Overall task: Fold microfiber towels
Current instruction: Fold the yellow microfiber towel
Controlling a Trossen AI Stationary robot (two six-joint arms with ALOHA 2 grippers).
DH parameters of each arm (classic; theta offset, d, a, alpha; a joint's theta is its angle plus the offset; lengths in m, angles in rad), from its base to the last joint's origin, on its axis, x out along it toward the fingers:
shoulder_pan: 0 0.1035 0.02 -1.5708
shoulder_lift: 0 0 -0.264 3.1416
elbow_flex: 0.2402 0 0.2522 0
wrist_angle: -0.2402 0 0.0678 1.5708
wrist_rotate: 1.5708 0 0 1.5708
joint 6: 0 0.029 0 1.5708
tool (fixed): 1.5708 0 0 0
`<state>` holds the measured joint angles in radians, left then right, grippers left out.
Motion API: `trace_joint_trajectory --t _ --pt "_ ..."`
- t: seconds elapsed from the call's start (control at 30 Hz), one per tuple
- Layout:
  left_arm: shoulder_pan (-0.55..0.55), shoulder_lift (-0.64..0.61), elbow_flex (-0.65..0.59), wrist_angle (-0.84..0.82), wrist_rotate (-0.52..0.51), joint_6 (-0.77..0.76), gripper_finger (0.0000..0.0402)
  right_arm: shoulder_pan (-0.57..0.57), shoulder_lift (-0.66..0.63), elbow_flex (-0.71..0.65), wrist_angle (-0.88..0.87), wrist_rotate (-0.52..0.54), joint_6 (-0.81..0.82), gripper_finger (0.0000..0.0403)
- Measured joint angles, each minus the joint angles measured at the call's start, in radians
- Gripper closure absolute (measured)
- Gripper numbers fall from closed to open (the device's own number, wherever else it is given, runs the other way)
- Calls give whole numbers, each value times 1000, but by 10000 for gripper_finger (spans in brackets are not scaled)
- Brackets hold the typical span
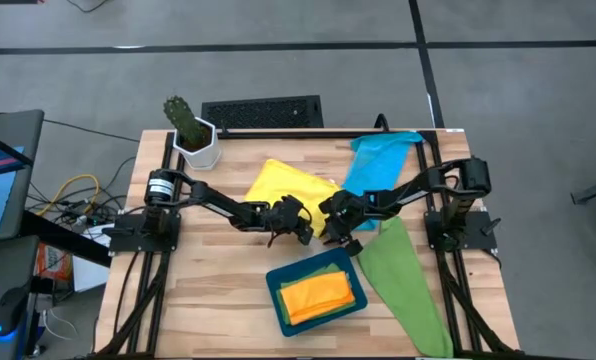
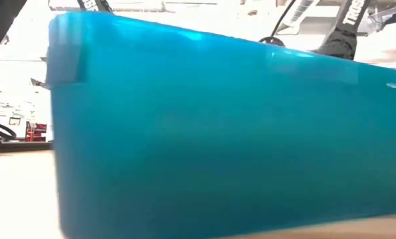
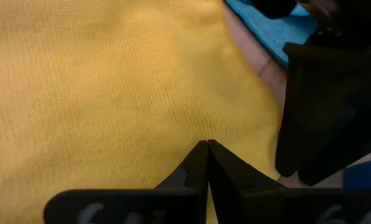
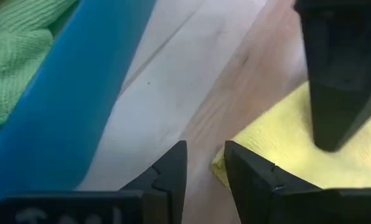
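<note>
Microfiber towels lie spread on the worktop: yellow towel at the middle, blue towel beside it, green towel to the right, orange towel in the teal tray. Left fingers are clenched over the yellow towel; right fingers stand slightly apart at its corner.

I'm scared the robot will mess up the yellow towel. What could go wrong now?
Two things might.

The right gripper is open right at the yellow towel's corner. It may pinch only a bit of the edge, and the cloth could slip out.

The left gripper is shut over the same towel, very close to the right one. They might bump or tug the cloth crooked.
</note>
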<state>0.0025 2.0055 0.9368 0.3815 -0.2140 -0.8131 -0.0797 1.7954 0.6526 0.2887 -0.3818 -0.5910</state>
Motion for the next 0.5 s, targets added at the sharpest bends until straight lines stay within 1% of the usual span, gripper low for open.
trace_joint_trajectory --t 0.1,0.17,0.27,0.37,0.4,0.43,0.5 --pt "0 2 9 -4 11 5 401 -9 15 0 1 -6 30 276" --pt "1 -1 16 -8 26 3 402 -10 12 1 -9 -2 38 289" --pt "1 -21 31 -18 63 -5 401 -8 -1 0 -16 31 60 328" --pt "0 -77 51 -30 115 17 402 -8 -13 0 -22 67 84 378" --pt "-3 -96 54 -45 118 20 401 -9 -14 -1 -19 72 90 388" --pt "-9 -112 55 -66 117 20 401 -10 -14 -2 -18 71 96 391" --pt "-27 -135 53 -147 93 24 401 -9 -14 -1 -15 77 118 385"
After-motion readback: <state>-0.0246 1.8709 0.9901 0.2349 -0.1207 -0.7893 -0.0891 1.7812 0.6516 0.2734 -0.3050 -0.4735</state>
